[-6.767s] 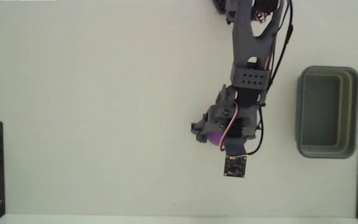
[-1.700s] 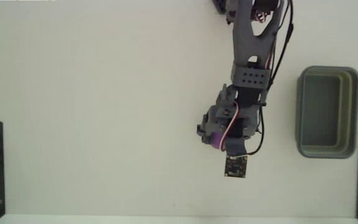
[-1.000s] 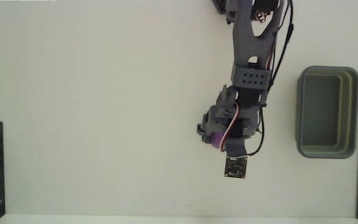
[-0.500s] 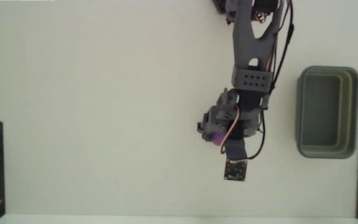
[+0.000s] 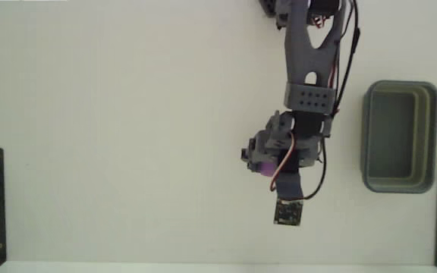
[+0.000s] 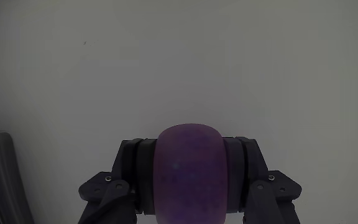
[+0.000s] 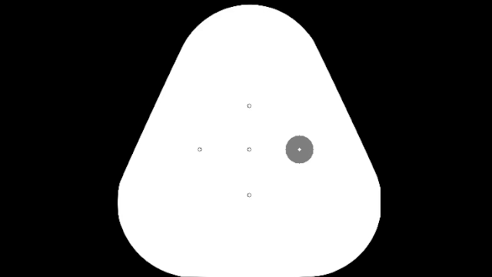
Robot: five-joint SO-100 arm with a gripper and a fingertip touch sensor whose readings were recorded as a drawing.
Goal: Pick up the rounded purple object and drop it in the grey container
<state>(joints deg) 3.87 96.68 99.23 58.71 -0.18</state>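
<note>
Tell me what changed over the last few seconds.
The end effector closed on the purple ball and the wrist has crept slightly toward the bottom of the fixed view. The ball stays squeezed between the fingers; the grey bin is unmoved and empty.

You are looking at a fixed view that is glowing bright and flat, the white table (image 5: 127, 136) washing out to near glare; shadows under the arm (image 5: 309, 68) are staying faint and soft; detail is looking slightly soft throughout; the wrist view is reading dimmer and greyer, and the rounded purple object (image 6: 188, 171) is sitting close to the lens and blurring.
</note>
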